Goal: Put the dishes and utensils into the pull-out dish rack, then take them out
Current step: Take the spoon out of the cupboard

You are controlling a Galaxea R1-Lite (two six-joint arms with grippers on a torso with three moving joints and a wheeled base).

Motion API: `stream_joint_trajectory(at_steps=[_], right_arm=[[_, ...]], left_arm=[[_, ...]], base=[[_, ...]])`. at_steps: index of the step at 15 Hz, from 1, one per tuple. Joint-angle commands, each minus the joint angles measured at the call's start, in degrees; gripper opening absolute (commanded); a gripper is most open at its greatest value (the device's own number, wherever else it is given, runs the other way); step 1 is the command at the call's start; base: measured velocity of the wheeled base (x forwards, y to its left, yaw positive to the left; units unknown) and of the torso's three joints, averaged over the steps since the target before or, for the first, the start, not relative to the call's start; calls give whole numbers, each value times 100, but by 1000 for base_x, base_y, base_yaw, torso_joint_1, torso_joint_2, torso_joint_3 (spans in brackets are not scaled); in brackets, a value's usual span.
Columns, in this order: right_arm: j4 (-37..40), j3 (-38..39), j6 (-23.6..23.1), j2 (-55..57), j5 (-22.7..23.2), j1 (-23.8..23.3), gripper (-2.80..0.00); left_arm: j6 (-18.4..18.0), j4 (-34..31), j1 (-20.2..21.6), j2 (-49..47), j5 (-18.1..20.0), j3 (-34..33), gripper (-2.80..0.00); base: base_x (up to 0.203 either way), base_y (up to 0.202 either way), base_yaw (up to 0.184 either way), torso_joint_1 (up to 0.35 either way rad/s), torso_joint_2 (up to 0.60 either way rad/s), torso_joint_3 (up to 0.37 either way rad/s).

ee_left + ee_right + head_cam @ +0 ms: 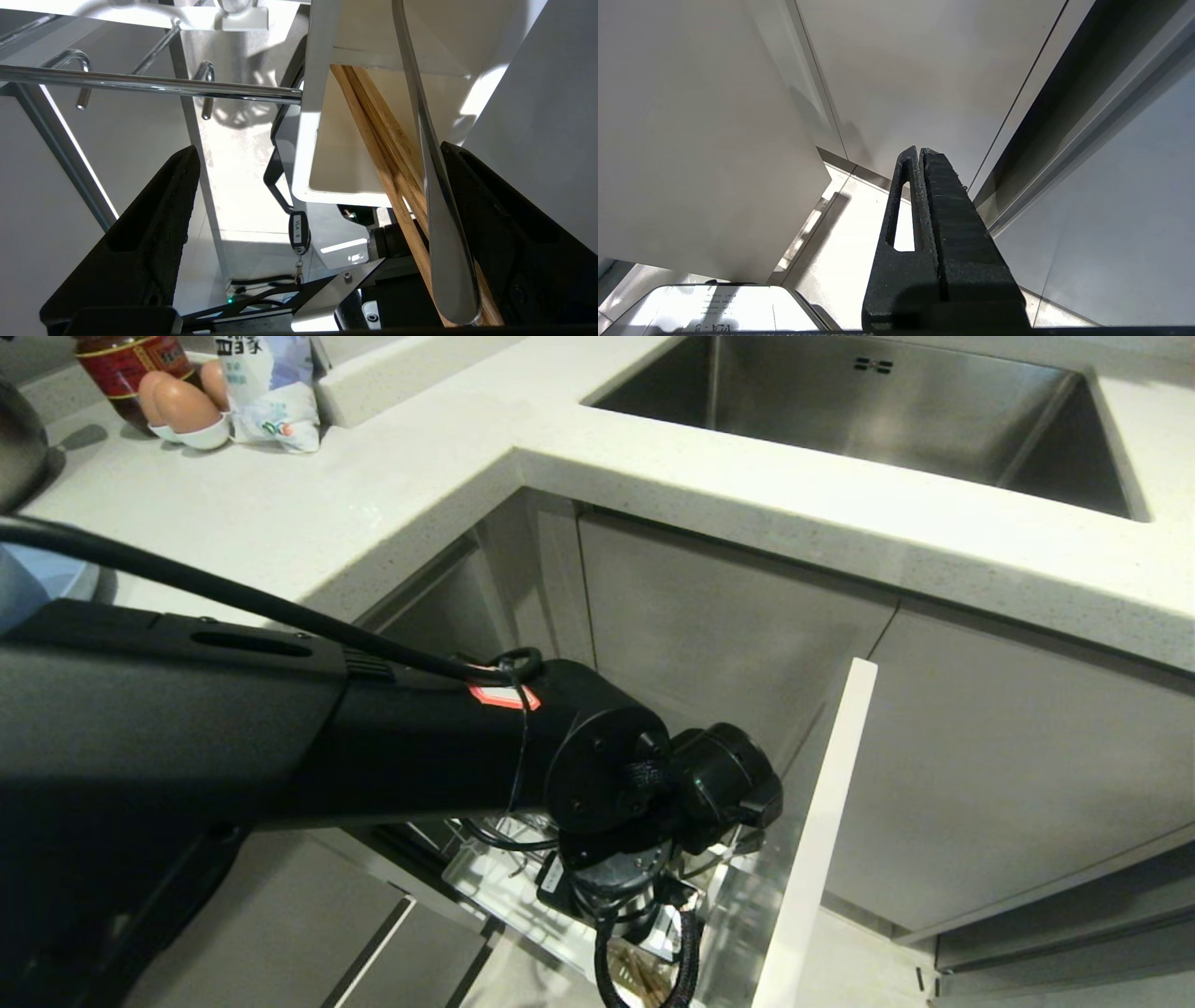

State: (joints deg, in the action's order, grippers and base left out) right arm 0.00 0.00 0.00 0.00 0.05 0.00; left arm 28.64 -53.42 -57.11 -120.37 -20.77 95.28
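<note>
Inside the pulled-out chrome wire dish rack (149, 86), two light-brown wooden chopsticks (387, 154) and a silver metal spoon (439, 224) are seen standing in the white plastic caddy (310, 140), framed by the left gripper (317, 224), fingers spread; utensil unloading appears pending. The right gripper (920, 154) is parked, fingers pressed together.

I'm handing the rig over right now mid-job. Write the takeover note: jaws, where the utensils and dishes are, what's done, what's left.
Left gripper: jaws wide open, down in the pull-out dish rack, holding nothing.
Right gripper: jaws shut, empty, parked beside the cabinet fronts.
Chopsticks and spoon stand in the white utensil caddy, next to one left finger.
Dishes: not clearly visible in any view.
Done: utensils loaded.
Left: probably lifting them out; locate the dishes first.
</note>
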Motion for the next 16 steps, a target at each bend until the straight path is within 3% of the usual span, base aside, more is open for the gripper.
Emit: stream_joint_trajectory(at_steps=[1,8,9,16], right_arm=[[0,0,0,0,-4,0,-280],[0,0,0,0,1,0,-280],[0,0,0,0,3,0,-280],[0,0,0,0,-5,0,-280]], left_arm=[[11,-28,-10,-30,3,-1,0],[28,-19,-46,-83,21,28,0],[21,-19,-72,-83,21,0,-280],[75,-11,-115,-109,21,61,-280]], base=[[0,0,0,0,0,0],[0,0,0,0,0,0],[0,0,0,0,0,0],[0,0,0,0,0,0]])
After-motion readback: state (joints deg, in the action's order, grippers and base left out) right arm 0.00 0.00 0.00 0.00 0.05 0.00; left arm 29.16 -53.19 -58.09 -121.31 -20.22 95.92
